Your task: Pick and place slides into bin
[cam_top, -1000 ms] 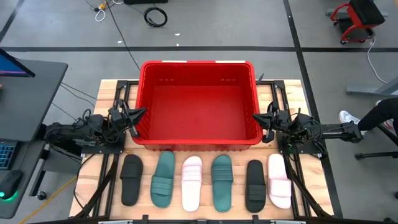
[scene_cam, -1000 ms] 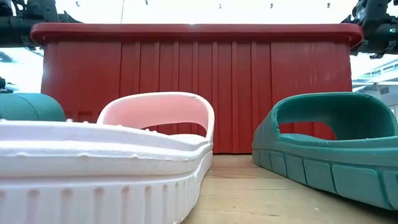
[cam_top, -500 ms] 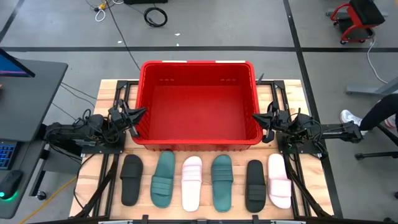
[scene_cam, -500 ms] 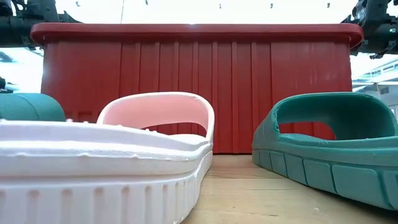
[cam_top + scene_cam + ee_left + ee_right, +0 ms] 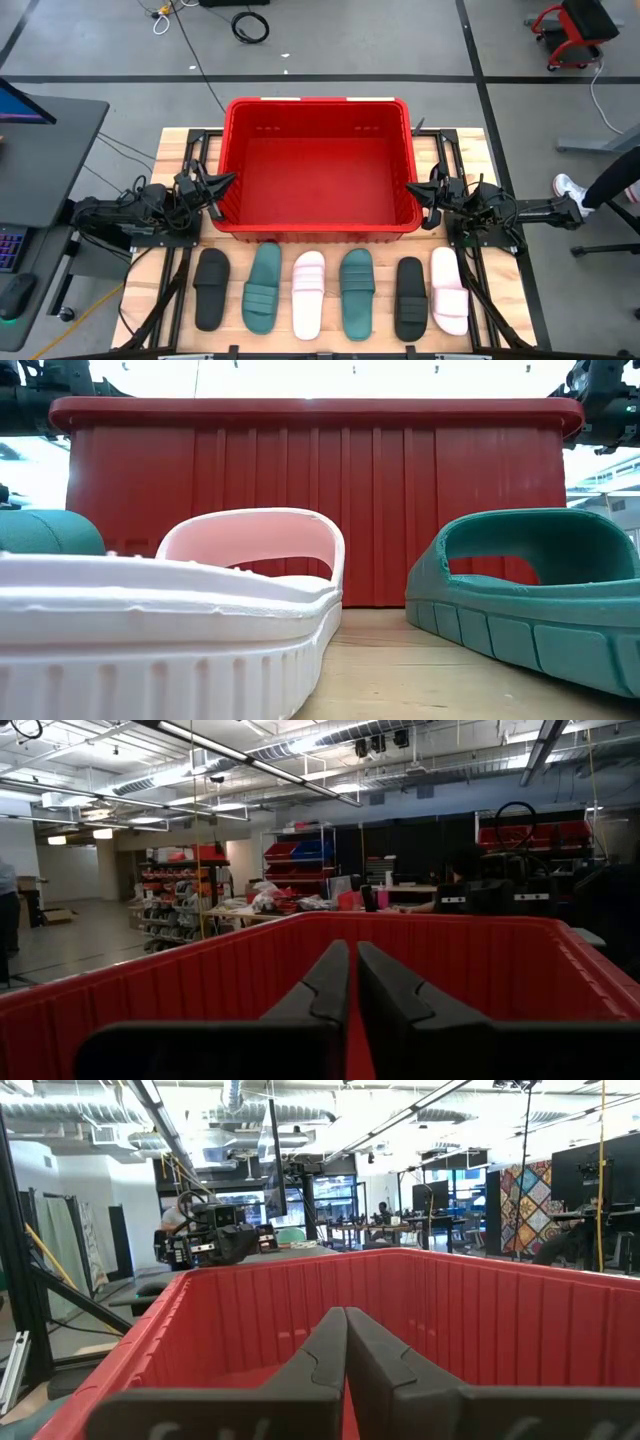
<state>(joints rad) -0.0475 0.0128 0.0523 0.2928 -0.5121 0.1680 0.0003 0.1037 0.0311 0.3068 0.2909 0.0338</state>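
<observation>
So far we see nothing change: our left gripper (image 5: pixel 222 184) and right gripper (image 5: pixel 417 192), fingers together, stay beside the bin (image 5: pixel 316 225) at mid-frame, while all six slides (image 5: pixel 308 293) lie untouched along the desk's (image 5: pixel 170 145) lower edge, work unstarted.

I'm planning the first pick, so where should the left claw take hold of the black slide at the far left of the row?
Probably the ribbed strap of the black slide. It lies flat, sole down, so the strap arches up as the only raised part. Come straight down from above, one finger under the arch. The left claw, shut, waits beside the bin.
</observation>
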